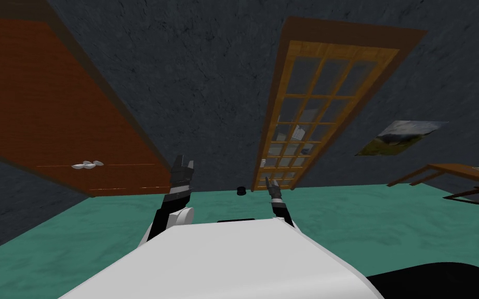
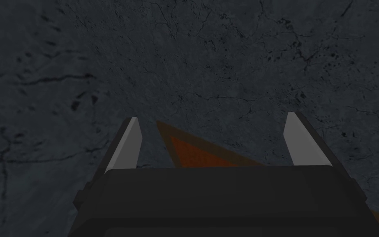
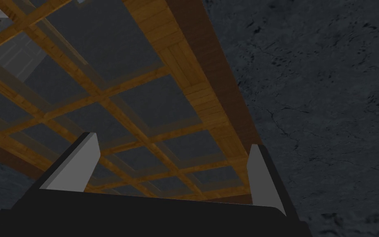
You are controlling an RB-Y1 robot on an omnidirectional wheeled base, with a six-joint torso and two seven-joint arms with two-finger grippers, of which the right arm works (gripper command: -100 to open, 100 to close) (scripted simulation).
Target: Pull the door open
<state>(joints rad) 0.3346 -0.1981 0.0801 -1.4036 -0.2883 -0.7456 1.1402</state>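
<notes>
A red-brown door (image 1: 51,104) with a silver lever handle (image 1: 88,165) stands in the dark wall on my left. To its right is a wooden glazed door (image 1: 319,104) with many panes and a small pale handle (image 1: 263,162) on its left edge. My left gripper (image 1: 183,163) is raised and open, right of the red-brown door's lower corner; its wrist view has the fingers (image 2: 212,116) apart before the dark wall, with a corner of that door (image 2: 184,154) between them. My right gripper (image 1: 268,182) is open before the glazed door's panes (image 3: 172,140), with nothing held.
A small black object (image 1: 241,191) sits on the green floor (image 1: 389,218) at the wall's foot between the doors. A picture (image 1: 402,136) hangs on the wall to the right, and a brown wooden table (image 1: 462,174) stands further right.
</notes>
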